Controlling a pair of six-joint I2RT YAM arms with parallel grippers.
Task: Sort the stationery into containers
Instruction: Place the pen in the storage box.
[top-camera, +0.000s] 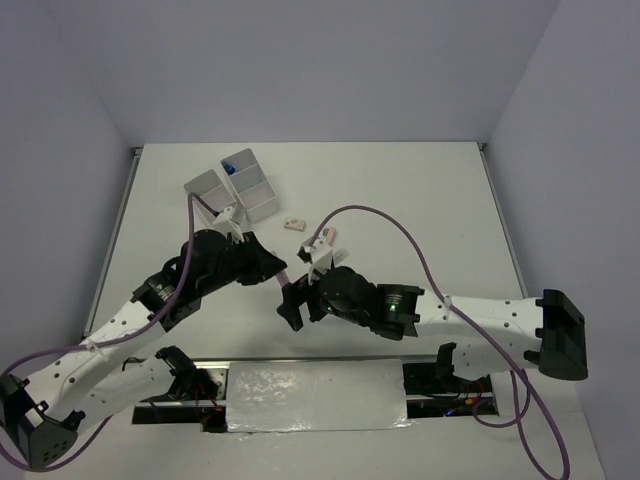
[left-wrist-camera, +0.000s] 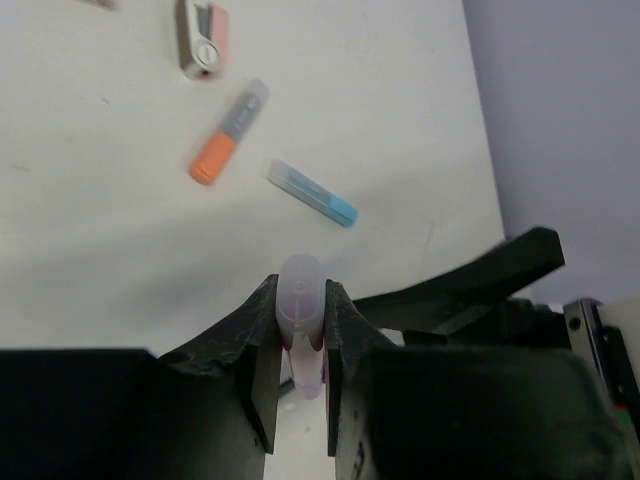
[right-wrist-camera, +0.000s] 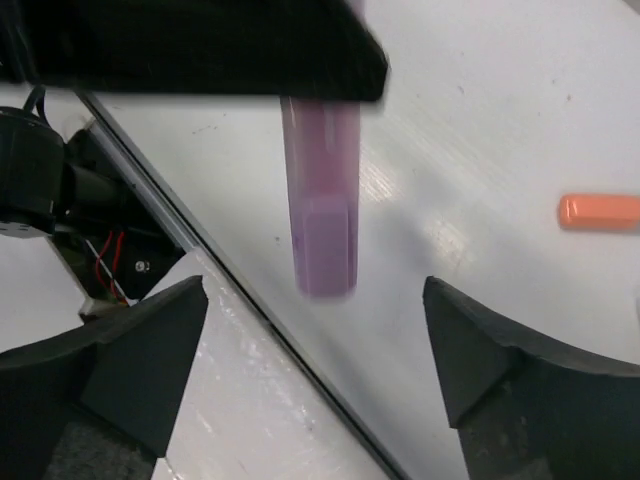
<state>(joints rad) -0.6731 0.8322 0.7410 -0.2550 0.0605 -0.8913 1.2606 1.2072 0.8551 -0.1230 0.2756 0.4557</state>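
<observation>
While the left gripper (left-wrist-camera: 300, 330) is clamped on the purple highlighter (left-wrist-camera: 301, 292), the barrel hangs above the matte white table (top-camera: 400, 200) near its front edge, well apart from the containers (top-camera: 235, 187).

- Highlighter: translucent pale plastic, rounded cap end, flat-sided body.
- Right gripper (right-wrist-camera: 316, 305): jaws wide apart, matte black wedge fingers (right-wrist-camera: 130, 360) on either side below the barrel, not touching it.
- On the table: orange highlighter (left-wrist-camera: 228, 133) with a grey band, print too blurred to read; clear blue-capped tube (left-wrist-camera: 312, 192) just beside it.
- Containers: thin-walled white rectangular bins.
</observation>
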